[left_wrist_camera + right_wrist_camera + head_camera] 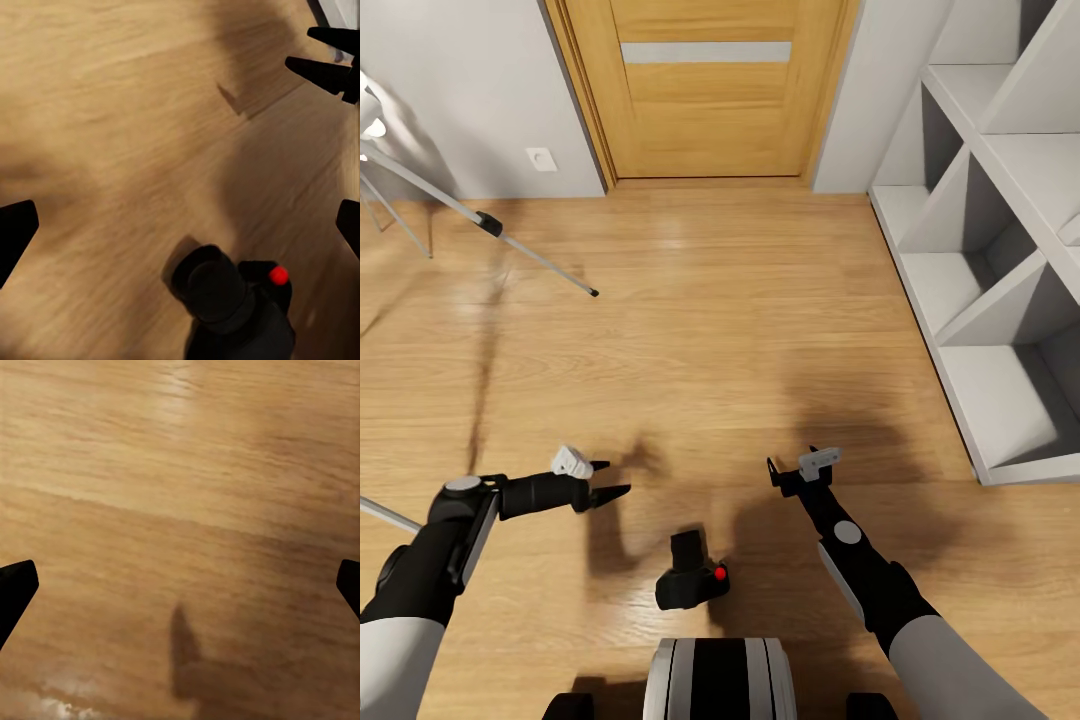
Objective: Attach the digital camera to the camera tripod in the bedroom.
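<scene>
The digital camera (690, 578), small and black with a red button, lies on the wood floor just ahead of my base, between both arms. In the left wrist view the camera (232, 307) shows lens-up below my open left gripper (180, 225). My left gripper (610, 480) hovers open to the camera's left, holding nothing. On the other side, my right gripper (792, 462) is open and empty above bare floor; its fingertips (15, 589) stand wide apart. The camera tripod (485, 222) stands at the far left, with one silver leg and black foot reaching across the floor.
A wooden door (705, 90) is straight ahead in the pale grey wall. White cube shelves (980, 280) line the right side. A second tripod leg (382, 513) crosses near my left arm. My base (720, 680) is at the bottom edge.
</scene>
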Available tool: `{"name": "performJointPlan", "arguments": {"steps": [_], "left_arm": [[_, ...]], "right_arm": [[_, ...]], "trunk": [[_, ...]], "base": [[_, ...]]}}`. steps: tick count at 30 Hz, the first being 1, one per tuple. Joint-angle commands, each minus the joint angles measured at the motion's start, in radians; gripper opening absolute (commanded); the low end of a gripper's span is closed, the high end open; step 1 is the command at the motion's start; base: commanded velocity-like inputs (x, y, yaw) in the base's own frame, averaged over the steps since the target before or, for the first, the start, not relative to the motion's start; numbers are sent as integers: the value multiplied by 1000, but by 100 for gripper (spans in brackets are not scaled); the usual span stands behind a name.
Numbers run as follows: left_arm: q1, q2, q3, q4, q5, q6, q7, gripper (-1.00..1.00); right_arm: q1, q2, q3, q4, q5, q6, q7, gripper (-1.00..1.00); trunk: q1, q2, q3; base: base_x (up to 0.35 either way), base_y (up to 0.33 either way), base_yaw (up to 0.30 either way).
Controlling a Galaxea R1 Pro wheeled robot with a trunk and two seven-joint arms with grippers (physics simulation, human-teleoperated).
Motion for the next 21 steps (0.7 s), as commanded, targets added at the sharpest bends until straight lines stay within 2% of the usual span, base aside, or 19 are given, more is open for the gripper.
{"name": "performJointPlan", "arguments": {"steps": [1,11,18,21], "left_arm": [[-1,0,0,6,-6,0,-9,100],[-1,3,-57,128,-9,-130,-15,100],[-1,3,-66,181,-9,-179,-15,100],[-1,3,-88,200,-10,-202,-14,100]], "right_arm": [[-1,-1,4,0,0,-2,-4,100],[-1,-1,4,12,0,-2,-4,100],[-1,-1,4,14,0,-2,-4,100],[-1,-1,4,14,0,-2,-4,100]], "trunk": [[0,0,-1],[0,0,-1],[0,0,-1],[0,0,-1]], "base": [[0,0,0],[0,0,0],[0,0,0],[0,0,0]]}}
